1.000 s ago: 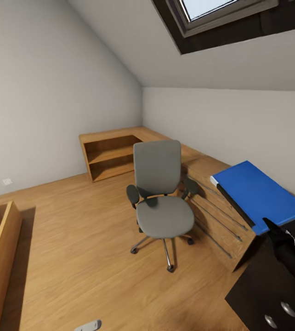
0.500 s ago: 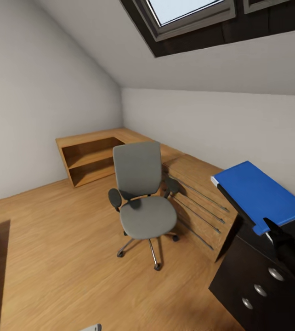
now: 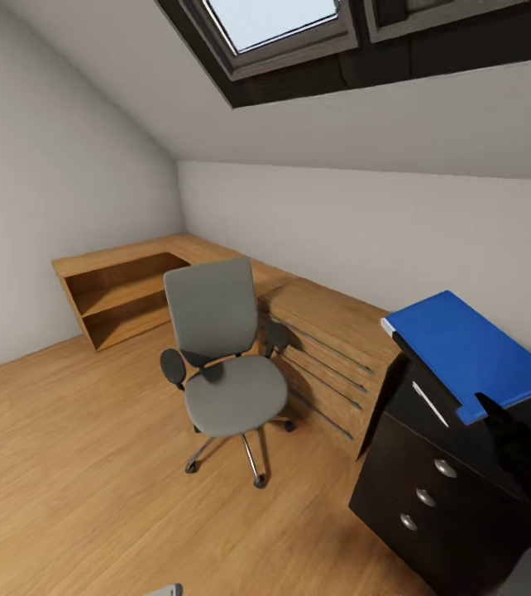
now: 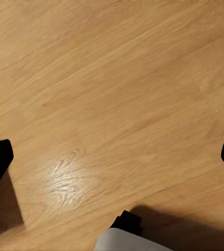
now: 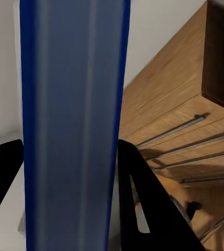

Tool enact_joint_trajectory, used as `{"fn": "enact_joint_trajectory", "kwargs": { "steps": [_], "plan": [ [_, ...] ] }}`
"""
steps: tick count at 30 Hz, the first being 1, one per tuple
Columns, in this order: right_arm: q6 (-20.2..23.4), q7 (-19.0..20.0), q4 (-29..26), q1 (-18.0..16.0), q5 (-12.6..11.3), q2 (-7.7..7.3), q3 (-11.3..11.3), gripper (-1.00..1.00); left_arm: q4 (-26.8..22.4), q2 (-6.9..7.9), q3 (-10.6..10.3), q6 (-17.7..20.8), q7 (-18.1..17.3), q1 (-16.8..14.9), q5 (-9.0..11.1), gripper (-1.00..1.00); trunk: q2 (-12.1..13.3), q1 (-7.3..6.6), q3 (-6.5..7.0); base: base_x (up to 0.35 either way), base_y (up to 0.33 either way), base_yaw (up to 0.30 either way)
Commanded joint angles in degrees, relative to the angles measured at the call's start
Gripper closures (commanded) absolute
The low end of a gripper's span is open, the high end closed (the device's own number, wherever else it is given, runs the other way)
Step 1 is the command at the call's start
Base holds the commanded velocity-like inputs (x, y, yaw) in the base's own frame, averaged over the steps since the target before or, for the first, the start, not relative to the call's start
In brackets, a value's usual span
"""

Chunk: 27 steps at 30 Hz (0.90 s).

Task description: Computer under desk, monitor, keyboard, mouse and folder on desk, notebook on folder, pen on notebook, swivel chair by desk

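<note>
My right gripper point(image 3: 497, 418) is shut on a corner of the bright blue folder point(image 3: 464, 348), which it holds tilted in the air over the near end of the glossy black desk point(image 3: 398, 430). In the right wrist view the folder point(image 5: 73, 120) stands edge-on between the two black fingers point(image 5: 143, 193). A thin pale stick, probably the pen point(image 3: 428, 403), lies on the desk top under the folder. The grey swivel chair point(image 3: 224, 372) stands on the wood floor left of the desk, its seat bare. Wide open, my left gripper point(image 4: 112, 159) hangs over bare floor.
The desk's drawer block with round silver knobs point(image 3: 424, 497) faces me at the lower right. A low light-wood cabinet point(image 3: 117, 294) runs along the back walls and behind the chair up to the desk. A skylight point(image 3: 274, 21) sits in the sloped ceiling.
The camera has turned right: the chair and cabinet slid left in the picture and more of the desk's drawer block came into view. The folder stays in the right gripper.
</note>
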Motion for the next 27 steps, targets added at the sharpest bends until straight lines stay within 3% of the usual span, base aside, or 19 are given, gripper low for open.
{"fn": "enact_joint_trajectory", "kwargs": {
  "steps": [1, 27],
  "plan": [
    [0.4, 0.1, 0.0, -0.1, -0.1, 0.00, -0.1, 1.00, -0.1, 0.05, -0.3, -0.2, 0.4, 0.0, 0.5, -1.00, 0.4, -0.22, 0.13, 0.000, 0.000, -0.278],
    [0.0, -2.7, 1.4, -0.2, -0.1, 0.06, -0.4, 1.00, 0.2, 0.11, -0.1, -1.1, 0.4, 0.0, 0.6, -1.00, 10.8, -5.93, 4.79, 0.000, 0.000, -0.297]
  ]
}}
